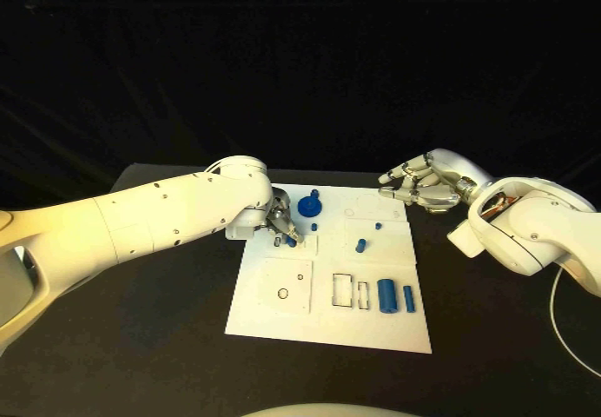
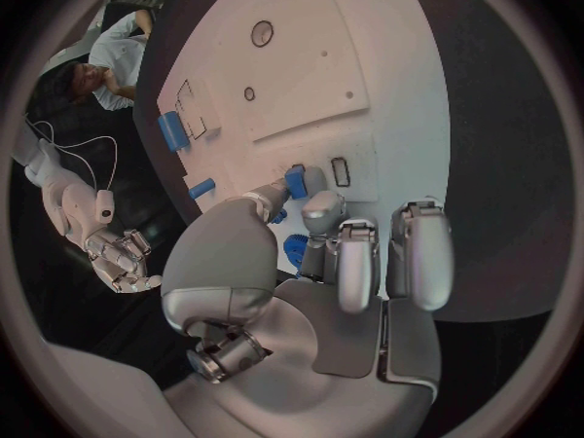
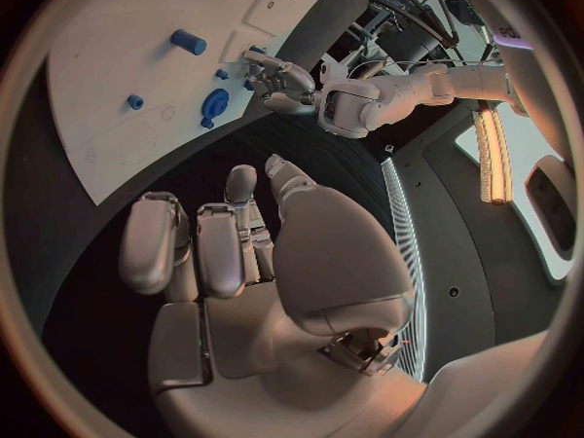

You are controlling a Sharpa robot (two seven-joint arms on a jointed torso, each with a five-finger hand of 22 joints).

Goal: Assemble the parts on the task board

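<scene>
Left hand [image 1: 278, 224] — pinches small blue peg [image 2: 296, 181]; tilt risks jamming. Right hand [image 1: 419, 187] at two o'clock — curled, holding nothing.

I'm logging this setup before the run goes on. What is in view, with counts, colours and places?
Table: one, black, under everything.
Task board: one, white plate, mid-table, with outlined slots on its near half.
Round part: one, blue, disc-shaped, at the board's far edge near the left hand.
Cylinder parts: two, blue, lying side by side on the board's near right part.
Small parts: several, blue, scattered over the board's far half; too small to count surely.
Left hand: one, silver, over the board's far left corner, fingertips at a small blue part; whether it holds it I cannot tell.
Right hand: one, silver, beyond the board's far right corner, holding nothing, fingers curled.
</scene>
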